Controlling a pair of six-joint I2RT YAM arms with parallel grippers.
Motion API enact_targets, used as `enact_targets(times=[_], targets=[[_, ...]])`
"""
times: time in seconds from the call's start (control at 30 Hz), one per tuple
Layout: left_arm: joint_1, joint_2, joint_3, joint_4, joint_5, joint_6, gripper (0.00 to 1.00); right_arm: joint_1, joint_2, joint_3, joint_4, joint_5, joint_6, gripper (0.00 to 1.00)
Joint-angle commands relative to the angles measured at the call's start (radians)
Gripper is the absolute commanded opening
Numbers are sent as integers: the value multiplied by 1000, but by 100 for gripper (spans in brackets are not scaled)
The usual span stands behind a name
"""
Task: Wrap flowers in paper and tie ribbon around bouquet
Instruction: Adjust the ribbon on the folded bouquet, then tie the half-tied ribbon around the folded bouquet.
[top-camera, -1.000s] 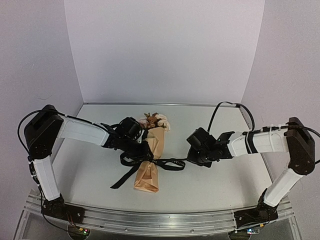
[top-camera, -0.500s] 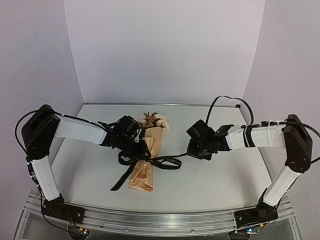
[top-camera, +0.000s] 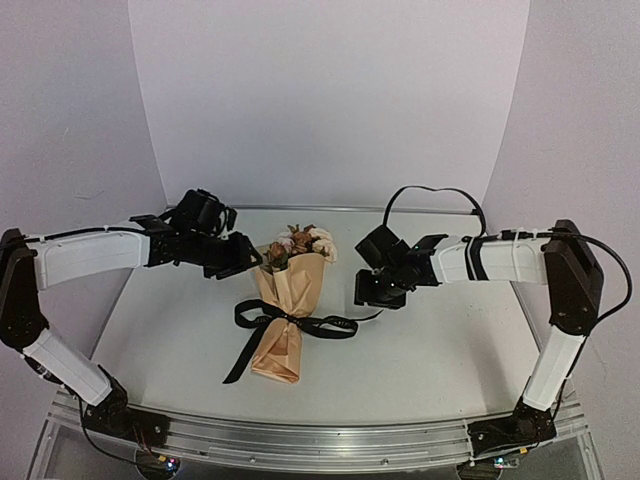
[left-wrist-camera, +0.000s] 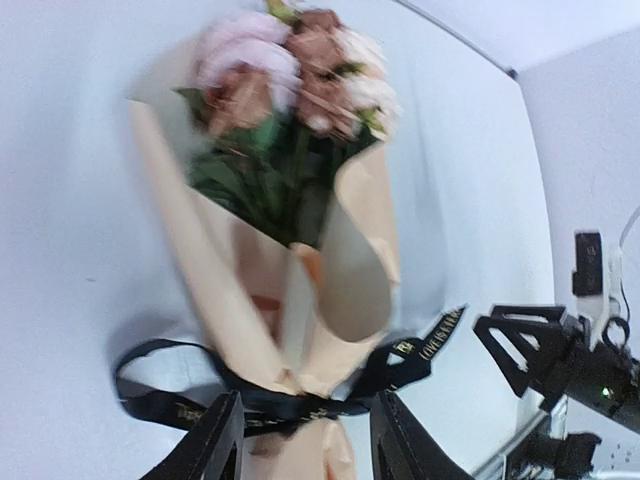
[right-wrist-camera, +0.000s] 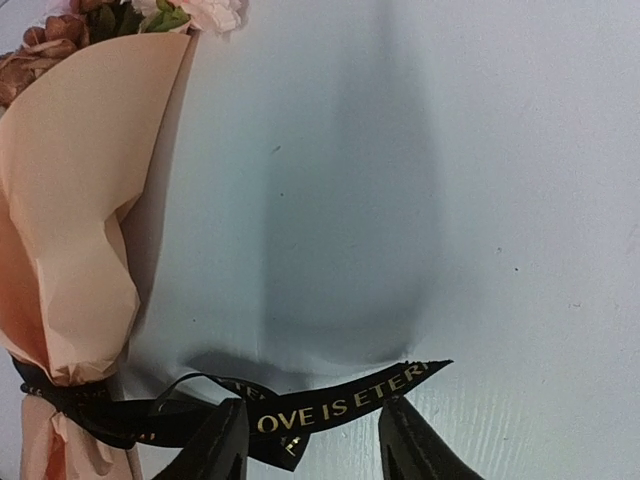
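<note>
The bouquet (top-camera: 292, 300) lies in the middle of the table, blooms pointing to the far wall. Its tan paper (top-camera: 297, 282) (left-wrist-camera: 360, 260) (right-wrist-camera: 80, 200) forms a cone around the cream, pink and brown flowers (top-camera: 303, 242) (left-wrist-camera: 290, 80) (right-wrist-camera: 190, 12). A black ribbon (top-camera: 290, 325) (left-wrist-camera: 425, 345) (right-wrist-camera: 340, 405) with gold lettering is knotted around the cone's narrow waist, its ends trailing left and right. My left gripper (top-camera: 248, 258) (left-wrist-camera: 305, 445) hangs open, up and to the left of the blooms, holding nothing. My right gripper (top-camera: 362, 292) (right-wrist-camera: 312, 445) is open just above the ribbon's right end, which lies loose on the table.
The white table (top-camera: 430, 350) is enclosed by pale walls at the back and both sides. An aluminium rail (top-camera: 320, 440) runs along the near edge. The right arm's black cable (top-camera: 430, 195) loops above its wrist.
Both grippers have opened and let go of the ribbon. The left arm has pulled back up and to the left, away from the bouquet. The right gripper has moved toward the far wall.
</note>
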Motion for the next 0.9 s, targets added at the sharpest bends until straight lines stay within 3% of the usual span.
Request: enact_targets(times=[0.0,0.2,0.53,0.87], targets=[[75,-44,-121,-109,-79,-7,45,-3,-74,4,-60,1,-85,57],[83,22,-193,-41,-37,-13,45,46,-58,-15,-48,-91,-141,55],[85,163,-149,26,-32,-3,52,99,6,-7,-33,-90,-142,54],[85,241,-126,42,-38,5,43,109,68,-6,-13,-94,-174,58]])
